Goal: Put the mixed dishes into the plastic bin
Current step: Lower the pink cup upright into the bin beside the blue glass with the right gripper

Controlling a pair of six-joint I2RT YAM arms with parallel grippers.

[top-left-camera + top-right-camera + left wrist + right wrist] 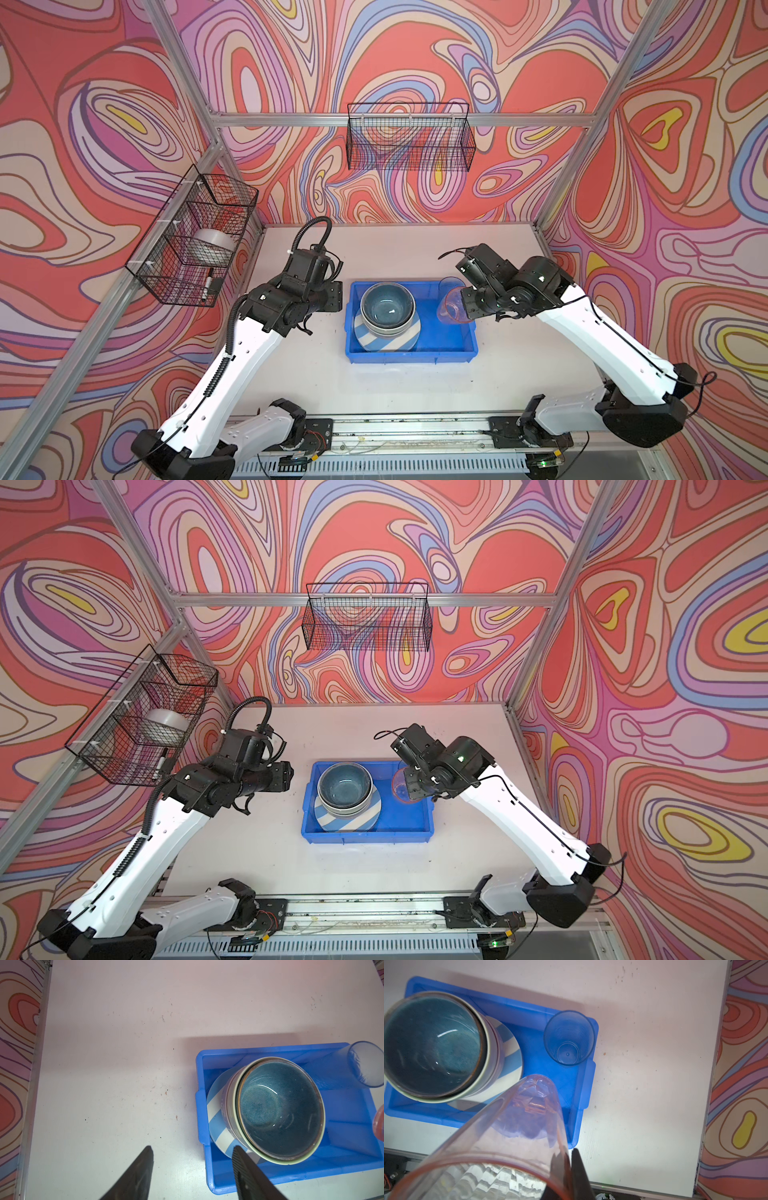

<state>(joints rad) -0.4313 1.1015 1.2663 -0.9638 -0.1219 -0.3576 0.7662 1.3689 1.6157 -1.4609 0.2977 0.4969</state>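
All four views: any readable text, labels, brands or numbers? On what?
No readable text in any view.
The blue bin, striped plate, dark blue bowl, bluish tumbler and pink tumbler: no print seen.
The pen in the side wire basket: any print is too small to read.

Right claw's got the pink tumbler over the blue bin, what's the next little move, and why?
Probably lower it onto the bare floor of the blue bin, then open. The right claw pinches the pink tumbler by its wall over that free patch, near the bluish tumbler in the corner, clear of the stacked bowls.
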